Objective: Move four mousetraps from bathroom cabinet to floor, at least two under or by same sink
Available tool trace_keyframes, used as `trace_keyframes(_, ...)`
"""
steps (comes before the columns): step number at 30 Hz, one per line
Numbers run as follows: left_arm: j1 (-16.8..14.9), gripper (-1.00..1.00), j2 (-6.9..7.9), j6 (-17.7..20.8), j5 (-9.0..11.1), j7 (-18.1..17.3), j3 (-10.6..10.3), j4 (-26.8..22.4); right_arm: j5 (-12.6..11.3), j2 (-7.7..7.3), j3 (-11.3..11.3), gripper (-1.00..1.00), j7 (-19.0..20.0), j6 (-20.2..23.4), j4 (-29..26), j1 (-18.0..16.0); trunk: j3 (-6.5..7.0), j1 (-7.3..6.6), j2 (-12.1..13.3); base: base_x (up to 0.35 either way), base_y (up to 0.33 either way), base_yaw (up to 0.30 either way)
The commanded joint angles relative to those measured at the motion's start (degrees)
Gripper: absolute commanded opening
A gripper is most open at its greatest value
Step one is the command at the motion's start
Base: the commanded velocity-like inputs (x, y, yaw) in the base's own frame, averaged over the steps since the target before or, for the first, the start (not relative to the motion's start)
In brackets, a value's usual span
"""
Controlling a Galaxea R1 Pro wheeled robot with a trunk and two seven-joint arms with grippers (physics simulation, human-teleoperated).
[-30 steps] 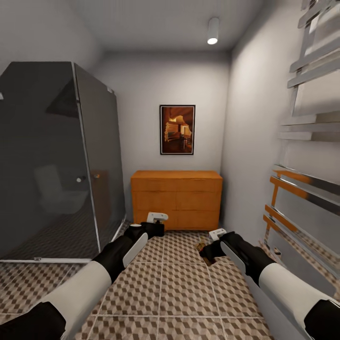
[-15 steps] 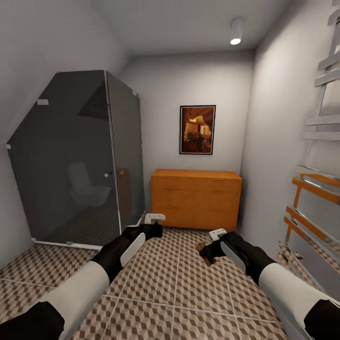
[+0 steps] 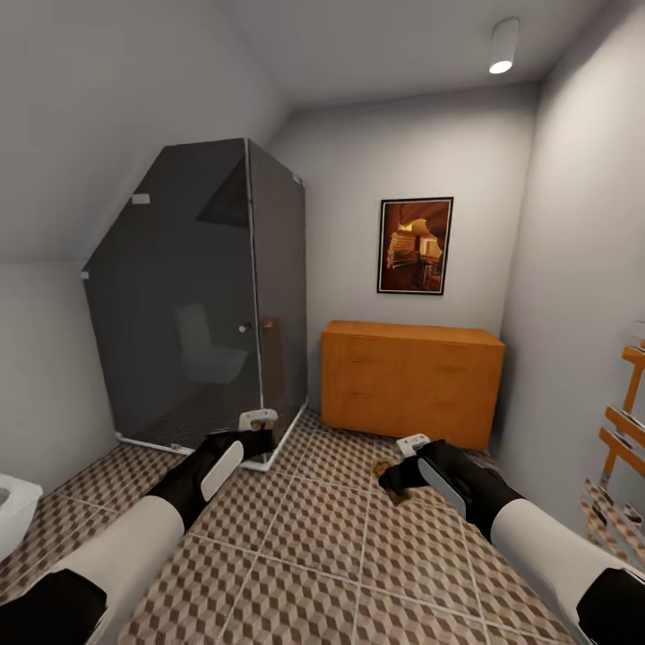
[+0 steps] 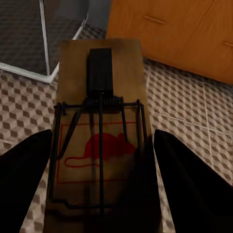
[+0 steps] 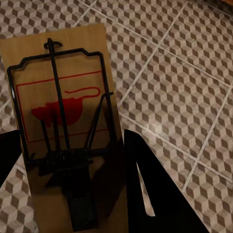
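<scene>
Two claws: left claw (image 4: 102,189) and right claw (image 5: 68,179) are each pinching a flat brown wooden mousetrap (image 4: 101,131) (image 5: 63,111).
Why: carrying both above the cube-patterned tiled bathroom floor (image 3: 313,537), probably toward a sink.

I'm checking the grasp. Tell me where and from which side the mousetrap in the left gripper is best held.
Grip the mousetrap by its two long wooden edges, coming in from the short end nearest the arm. The board is flat and narrow, and the spring, wire bar and black plate sit on its top face, so side contact keeps clear of them. The left gripper's jaws sit this way now, one on each long edge.
</scene>
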Motion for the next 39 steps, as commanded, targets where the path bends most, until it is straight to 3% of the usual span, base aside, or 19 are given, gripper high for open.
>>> trace_keyframes(1, -0.07, -1.00, 0.05, -0.16, 0.56, 0.52, -0.31, 0.83, -0.03, -0.08, 0.30, -1.00, 0.01, 0.19, -0.11, -0.06, -0.08, 0.00, -0.06, 0.000, 0.000, 0.284)
trace_keyframes(6, -0.06, -1.00, -0.02, -5.25, 0.56, -2.14, -0.05, 8.53, -0.10, -0.10, 0.51, -1.00, -0.11, 0.19, 0.40, -0.08, -0.08, 0.00, -0.06, 0.000, 0.000, 0.288)
trace_keyframes(12, 0.67, -1.00, -0.33, -7.89, 0.59, -4.36, -0.01, 16.21, -0.27, -0.08, 0.57, -1.00, -0.04, 0.27, 0.68, -0.08, -0.08, 0.00, -0.06, 0.000, 0.000, 0.215)
trace_keyframes(13, 2.44, -1.00, -0.64, -12.98, 0.62, -4.73, 0.08, 23.11, -0.33, 0.11, 0.60, -1.00, -0.01, 0.42, 0.82, -0.07, -0.08, 0.00, -0.06, 0.000, 0.000, 0.029)
trace_keyframes(18, 5.16, -1.00, -0.73, -21.66, 0.89, -5.09, 0.23, 31.31, -0.33, 0.45, 0.61, -1.00, 0.05, 0.42, 0.86, -0.14, -0.08, 0.00, -0.06, 0.000, 0.000, 0.098)
trace_keyframes(23, 8.21, -1.00, -0.74, -25.51, 3.84, -6.82, 0.25, 34.04, -0.37, 0.71, 0.66, -1.00, 0.05, 0.38, 0.87, -0.22, -0.08, 0.00, -0.06, 0.000, 0.000, 0.242)
trace_keyframes(26, 9.64, -1.00, -0.72, -26.25, 6.40, -10.04, 0.29, 34.56, -0.35, 0.80, 0.69, -1.00, -0.04, 0.33, 0.92, -0.23, -0.08, 0.00, -0.06, 0.000, 0.000, 0.274)
trace_keyframes(29, 10.13, -1.00, -0.60, -26.44, 7.61, -13.49, 0.32, 34.71, -0.37, 0.95, 0.64, -1.00, -0.05, 0.30, 0.94, -0.24, -0.08, 0.00, -0.06, 0.000, 0.000, 0.281)
trace_keyframes(32, 10.33, -1.00, -0.46, -26.49, 8.18, -16.02, 0.37, 34.78, -0.37, 1.02, 0.65, -1.00, -0.05, 0.15, 0.95, -0.24, -0.08, 0.00, -0.06, 0.000, 0.000, 0.283)
trace_keyframes(39, 10.47, -1.00, 0.33, -26.43, 8.63, -17.99, 0.42, 34.82, -0.39, 1.13, 0.69, -1.00, -0.49, -0.31, 1.03, -0.22, -0.08, 0.00, -0.06, 0.000, 0.000, 0.290)
